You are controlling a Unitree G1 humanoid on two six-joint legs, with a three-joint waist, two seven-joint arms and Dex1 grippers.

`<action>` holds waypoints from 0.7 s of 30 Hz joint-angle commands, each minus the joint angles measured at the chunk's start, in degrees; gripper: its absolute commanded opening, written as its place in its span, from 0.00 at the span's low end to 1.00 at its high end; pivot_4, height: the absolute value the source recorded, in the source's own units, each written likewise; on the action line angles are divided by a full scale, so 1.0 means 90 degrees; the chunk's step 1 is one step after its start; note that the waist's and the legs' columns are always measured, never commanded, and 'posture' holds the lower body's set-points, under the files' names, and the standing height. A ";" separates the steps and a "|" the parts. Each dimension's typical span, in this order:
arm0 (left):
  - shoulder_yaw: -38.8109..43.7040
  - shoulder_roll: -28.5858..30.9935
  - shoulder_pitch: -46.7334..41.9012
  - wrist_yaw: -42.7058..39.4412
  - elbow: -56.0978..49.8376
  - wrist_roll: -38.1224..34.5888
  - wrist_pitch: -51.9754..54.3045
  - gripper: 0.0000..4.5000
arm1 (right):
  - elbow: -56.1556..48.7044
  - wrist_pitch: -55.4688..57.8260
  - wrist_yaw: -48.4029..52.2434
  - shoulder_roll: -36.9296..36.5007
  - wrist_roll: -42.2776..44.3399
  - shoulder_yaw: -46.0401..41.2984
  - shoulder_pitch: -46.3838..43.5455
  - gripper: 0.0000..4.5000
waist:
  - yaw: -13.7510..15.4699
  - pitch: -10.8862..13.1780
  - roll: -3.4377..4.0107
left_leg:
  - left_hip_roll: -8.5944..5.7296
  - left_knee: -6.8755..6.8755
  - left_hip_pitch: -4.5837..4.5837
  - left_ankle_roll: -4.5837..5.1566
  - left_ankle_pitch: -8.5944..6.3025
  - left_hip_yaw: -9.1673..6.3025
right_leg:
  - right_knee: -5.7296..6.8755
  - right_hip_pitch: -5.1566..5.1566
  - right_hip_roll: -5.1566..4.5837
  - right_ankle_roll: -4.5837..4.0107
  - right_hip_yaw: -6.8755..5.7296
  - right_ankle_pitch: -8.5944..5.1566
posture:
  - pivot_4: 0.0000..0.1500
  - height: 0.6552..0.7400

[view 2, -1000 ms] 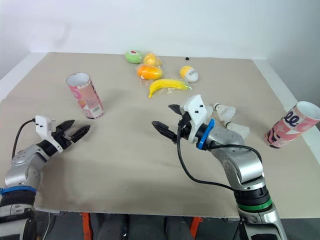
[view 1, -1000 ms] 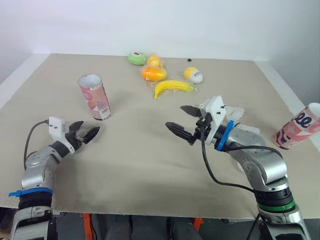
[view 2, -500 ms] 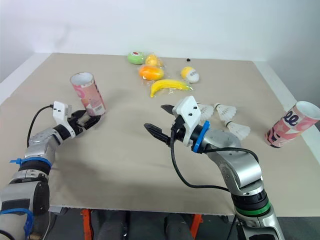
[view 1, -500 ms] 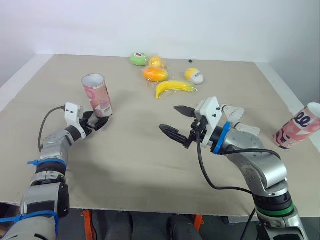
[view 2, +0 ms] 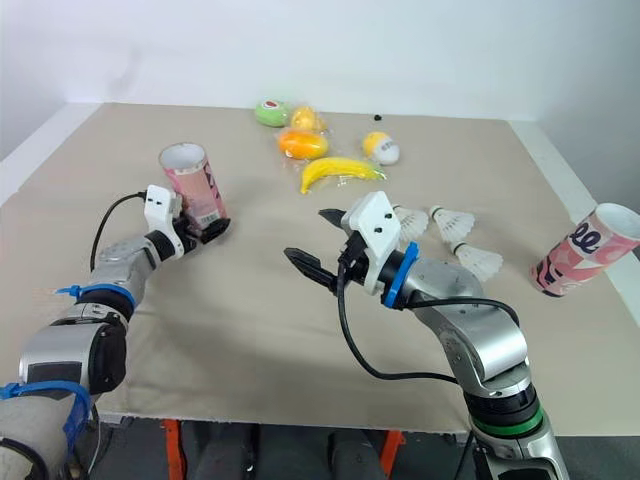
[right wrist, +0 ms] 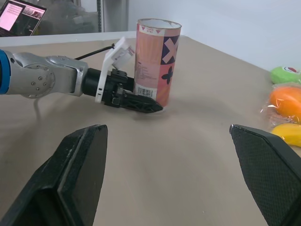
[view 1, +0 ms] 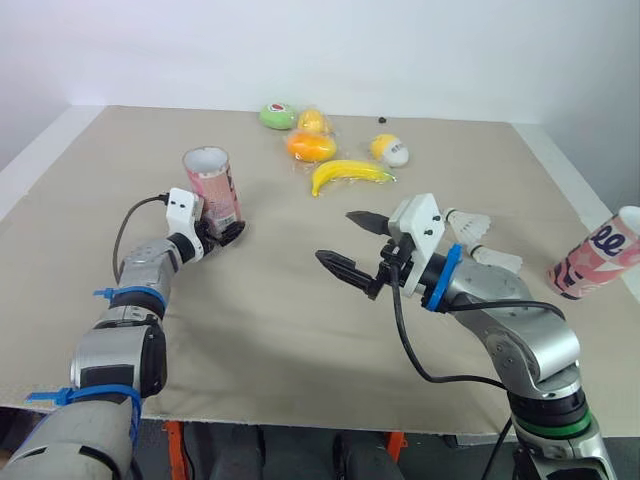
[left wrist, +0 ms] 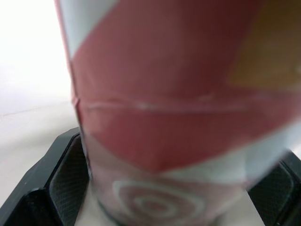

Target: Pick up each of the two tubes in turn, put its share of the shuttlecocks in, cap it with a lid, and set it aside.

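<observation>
A pink patterned tube [view 1: 212, 188] stands open-topped on the left of the table. My left gripper [view 1: 224, 232] is open around its base. In the left wrist view the tube [left wrist: 169, 103] sits deep between the two fingers [left wrist: 61, 188], which lie close against its sides. My right gripper [view 1: 336, 236] hovers open and empty over the table's middle, pointing towards that tube [right wrist: 157, 61]. Behind the right wrist lie three white shuttlecocks [view 2: 456, 221]. A second pink tube [view 1: 596, 255] stands upright at the table's right edge.
Toy fruit lies at the back centre: a banana [view 1: 348, 175], an orange piece [view 1: 308, 147], a green piece [view 1: 277, 117] and a yellow-white piece [view 1: 388, 150]. A small black item [view 1: 382, 119] sits near the far edge. A laptop [right wrist: 19, 16] stands beyond the table.
My left gripper has moved forward and right until its fingers came around the tube's base. The tube has slid a little to the right. The right gripper drifted slightly left, then held still.
</observation>
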 commanded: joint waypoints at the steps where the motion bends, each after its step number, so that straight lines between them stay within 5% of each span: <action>1: -0.0001 -0.0023 -0.0234 0.0126 0.0054 0.0125 -0.0078 1.00 | -0.0282 -0.0033 -0.0054 -0.0012 0.0058 -0.0172 -0.0059 0.99 | -0.0001 0.0000 0.0000 | 0.0000 -0.0002 0.0000 0.0000 0.0000 -0.0001 | 0.0000 -0.0001 0.0001 -0.0001 0.0000 0.0000 | 1.00 0.43; 5: 0.0028 -0.0086 -0.0267 0.0152 0.0073 0.0162 -0.0149 1.00 | -0.0306 -0.0009 -0.0091 -0.0018 0.0058 -0.0164 -0.0035 0.99 | -0.0003 0.0000 -0.0001 | 0.0000 -0.0002 0.0000 0.0000 0.0000 -0.0001 | 0.0000 0.0000 0.0000 0.0000 0.0000 -0.0001 | 1.00 0.43; 10: 0.0035 -0.0154 -0.0253 0.0207 0.0072 0.0170 -0.0155 0.69 | -0.0335 0.0000 -0.0102 -0.0016 0.0061 -0.0151 -0.0012 1.00 | -0.0003 0.0001 -0.0001 | 0.0000 -0.0002 0.0000 0.0000 0.0000 -0.0001 | 0.0000 0.0000 0.0000 0.0000 0.0000 -0.0001 | 1.00 0.43; 21: -0.0026 -0.0001 -0.0113 -0.0399 -0.0167 0.0180 -0.0442 0.69 | -0.0265 0.0063 -0.0152 -0.0231 0.0075 -0.0592 0.0155 1.00 | -0.0002 0.0001 -0.0002 | -0.0001 -0.0003 -0.0002 -0.0001 0.0000 -0.0001 | 0.0000 -0.0001 -0.0001 -0.0001 0.0000 -0.0001 | 1.00 0.43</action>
